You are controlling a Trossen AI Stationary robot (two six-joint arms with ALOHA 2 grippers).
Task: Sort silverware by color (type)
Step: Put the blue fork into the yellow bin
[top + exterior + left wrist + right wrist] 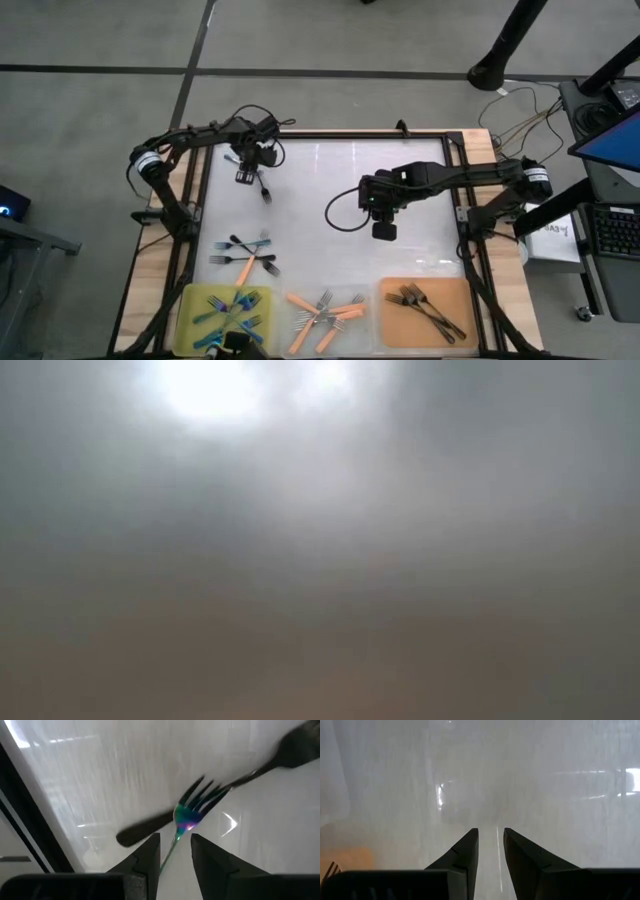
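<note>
My left gripper [245,178] [175,837] is over the far left of the white table top, part open above an iridescent blue-teal fork [192,810]. Under that fork a dark fork [145,826] lies flat on the table. Loose forks of all three kinds [245,258] lie in a small heap on the table's left side. My right gripper [383,232] [491,831] hangs open over the middle of the table, with nothing between its fingers. The low view shows only blur. My left gripper has nothing between its two fingers; the blue-teal fork's thin handle [174,845] is below them. The fingers come from above, pointing steeply down, and are still above the fork. The head and tines [200,795] show beyond the fingertips. Farther back the fingers hide part of the handle.
Along the near edge stand a yellow tray [190,305] with blue-teal forks, a clear tray [300,335] with orange-handled forks and an orange tray [395,325] with dark forks. A black frame [200,200] borders the table top. A black cable [335,210] loops by the right arm.
</note>
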